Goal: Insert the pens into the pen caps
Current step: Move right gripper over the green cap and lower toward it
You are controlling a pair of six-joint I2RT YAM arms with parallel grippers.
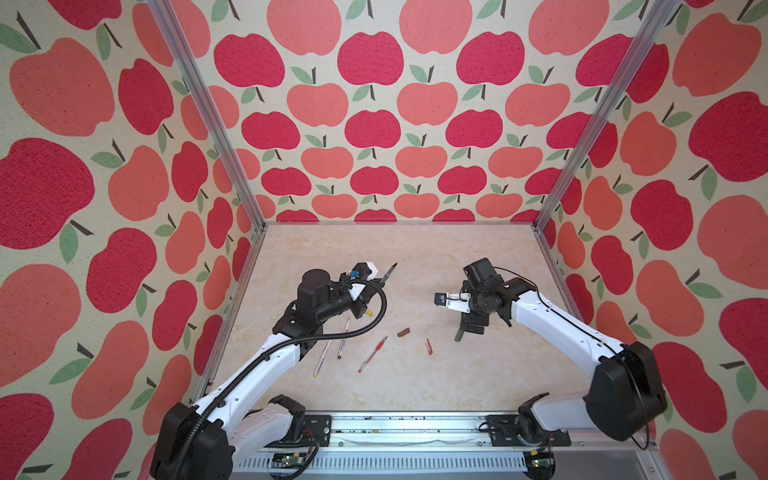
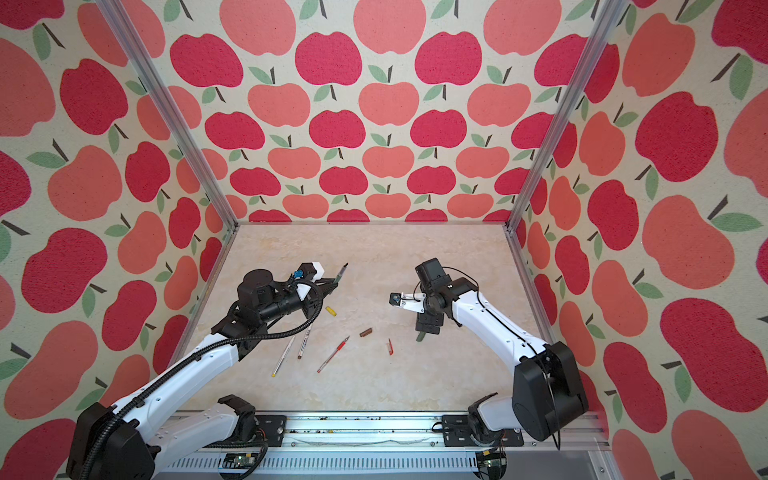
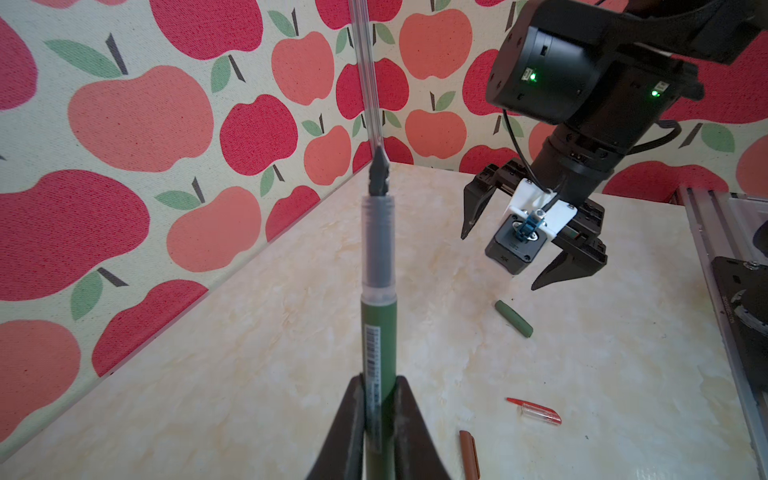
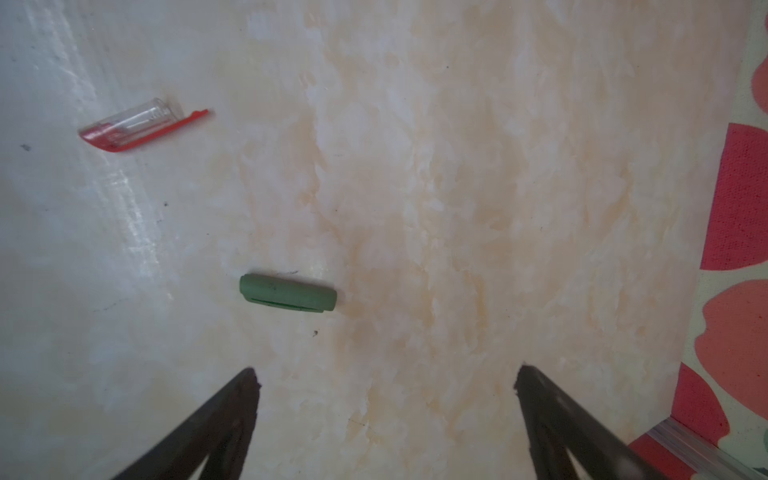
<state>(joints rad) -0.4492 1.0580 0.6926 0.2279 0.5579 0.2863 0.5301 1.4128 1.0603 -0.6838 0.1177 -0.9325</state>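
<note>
My left gripper (image 3: 379,380) is shut on the dark green pen (image 3: 378,332), held above the table with its dark tip pointing to the back; both top views show it (image 1: 388,274). Over on the right, the dark green cap (image 4: 286,293) lies flat on the table just beyond the fingertips of my right gripper (image 4: 386,378), which hangs open and empty above it (image 1: 471,328). The red cap with clip (image 1: 429,347) and the brown cap (image 1: 403,332) lie mid-table. The yellow cap (image 2: 331,311) sits by my left arm. The red pen (image 1: 372,354) and two white-silver pens (image 1: 323,357) (image 1: 343,338) lie near the front left.
Apple-patterned walls (image 1: 374,124) close in the table on three sides, with aluminium posts (image 1: 552,208) at the back corners. A metal rail (image 1: 399,432) with both arm bases runs along the front edge.
</note>
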